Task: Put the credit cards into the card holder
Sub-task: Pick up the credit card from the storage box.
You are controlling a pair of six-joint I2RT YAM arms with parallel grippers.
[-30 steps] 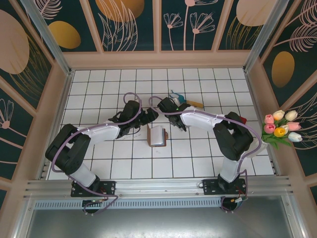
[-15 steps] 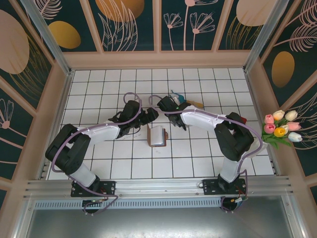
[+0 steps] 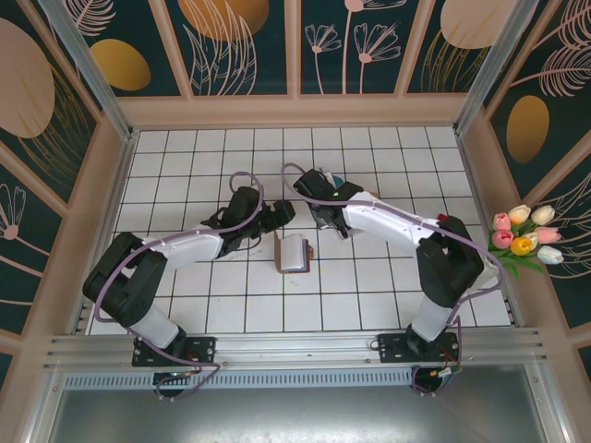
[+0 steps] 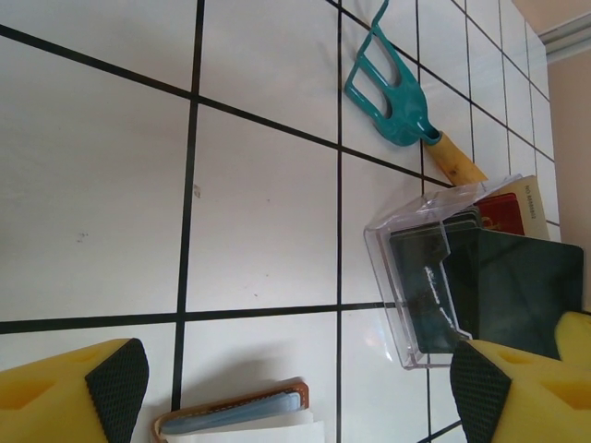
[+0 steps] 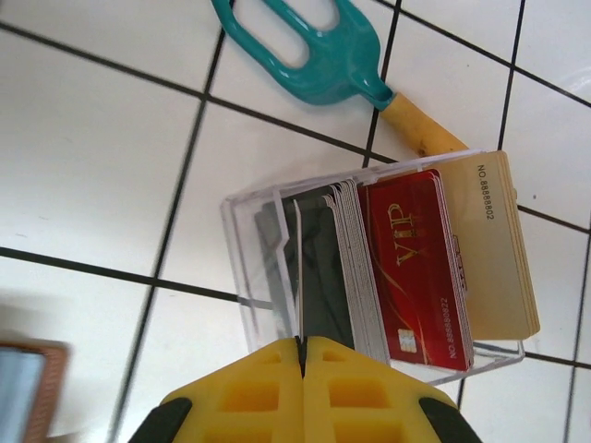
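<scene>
The credit cards stand stacked in a clear plastic box (image 5: 277,268), a red VIP card (image 5: 411,268) and a tan card (image 5: 503,249) at the outer end. My right gripper (image 5: 302,343) is shut on a thin card seen edge-on, drawn from the stack's dark end; in the left wrist view that dark card (image 4: 517,286) stands above the box (image 4: 406,305). The card holder (image 3: 294,252), brown leather with a pale sheet on it, lies open between the arms, and its edge (image 4: 235,411) sits under my open left gripper (image 4: 297,392). From above, the right gripper (image 3: 325,212) hangs over the box.
A teal-headed garden fork (image 5: 305,46) with a wooden handle lies just beyond the box, as the left wrist view also has it (image 4: 392,92). Bare white tiles (image 3: 185,157) spread to the left and back. Wooden walls ring the table, with tulips (image 3: 522,240) inside on the right.
The right gripper's jaws have closed from partly open to shut on the card, and the right arm has shifted a little toward the back right. The left arm has stayed still.
</scene>
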